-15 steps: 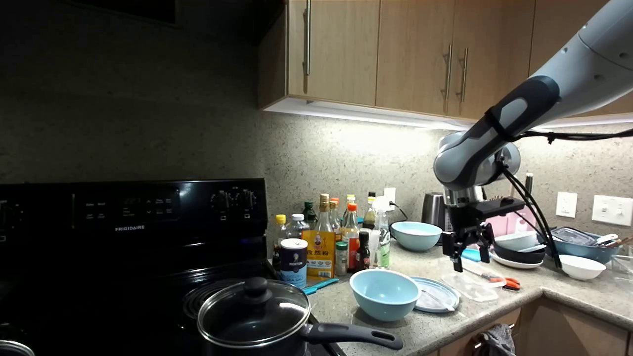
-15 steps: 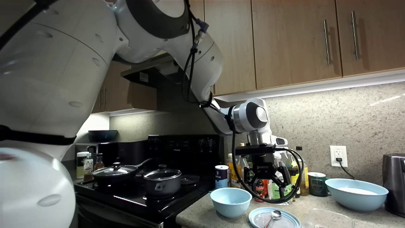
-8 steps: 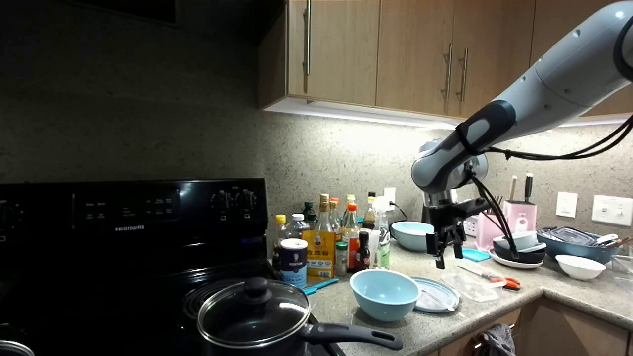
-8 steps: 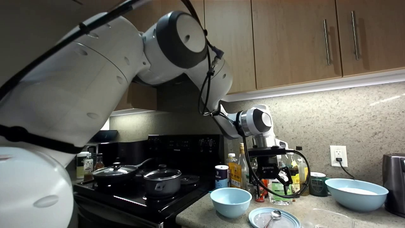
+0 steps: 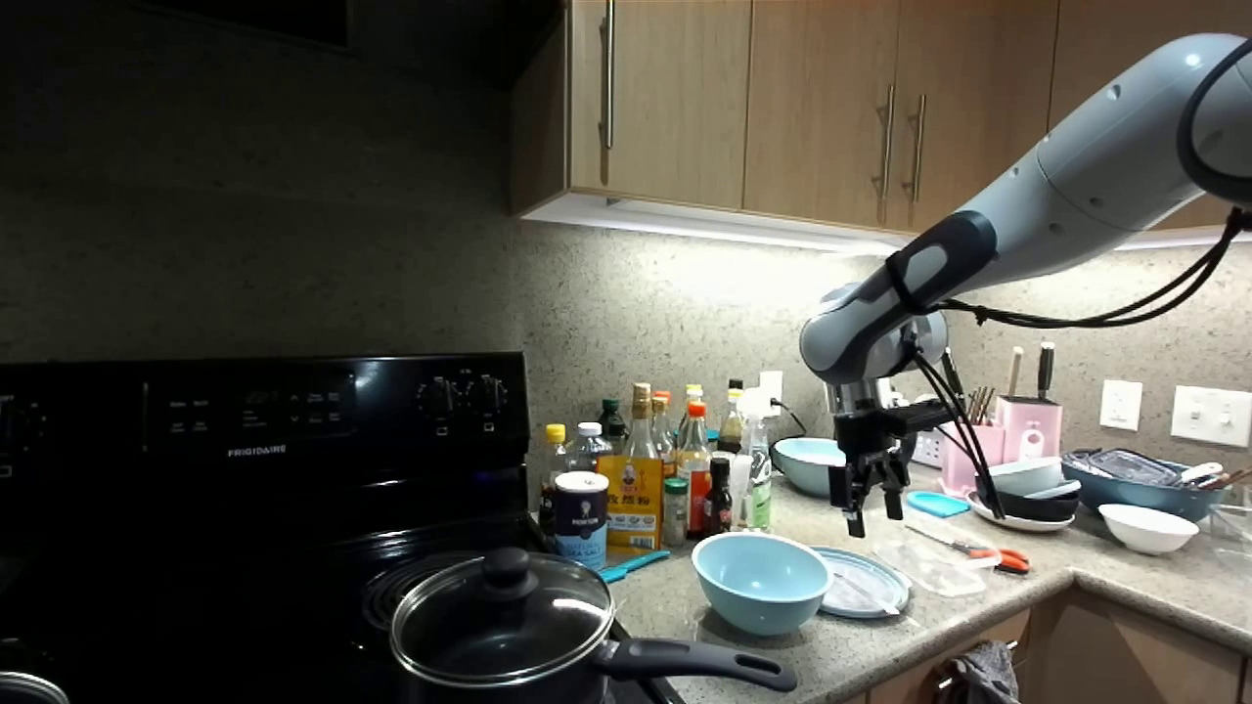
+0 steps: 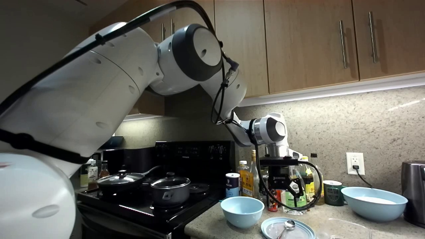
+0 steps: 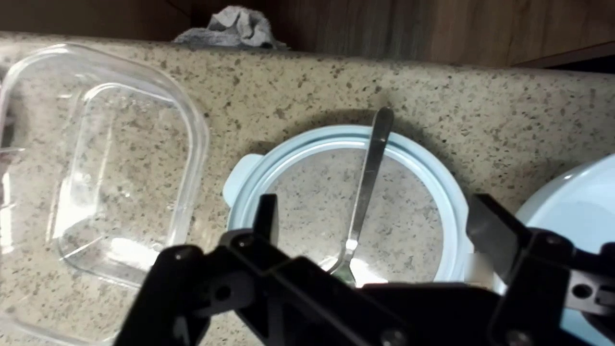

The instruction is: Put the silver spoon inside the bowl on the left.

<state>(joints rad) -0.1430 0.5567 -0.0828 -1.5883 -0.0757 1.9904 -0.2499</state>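
The silver spoon [image 7: 367, 178] lies across a round light blue lid [image 7: 331, 137], its handle sticking out past the rim. Part of its head is hidden behind the gripper in the wrist view, while an exterior view shows the spoon's round head [image 6: 290, 225]. Directly left of that lid stands the light blue bowl [image 5: 763, 582], upright with nothing visible inside; it shows in both exterior views. My gripper [image 7: 375, 206] hangs above the lid and spoon. Its fingers are wide apart, one on either side of the spoon and not touching it. Between them there is only air.
A clear plastic container [image 7: 192, 158] sits beside the lid. Bottles [image 5: 696, 469] and a salt can [image 5: 581, 518] line the wall. A lidded pot [image 5: 504, 626] on the stove points its handle towards the counter. Another blue bowl [image 6: 374, 202] stands further back; orange-handled scissors [image 5: 1007, 559] lie nearby.
The arm has reached out and swung; my gripper has moved left in an exterior view and come over the lid. The fingers have stayed apart. Spoon and bowl have not moved.
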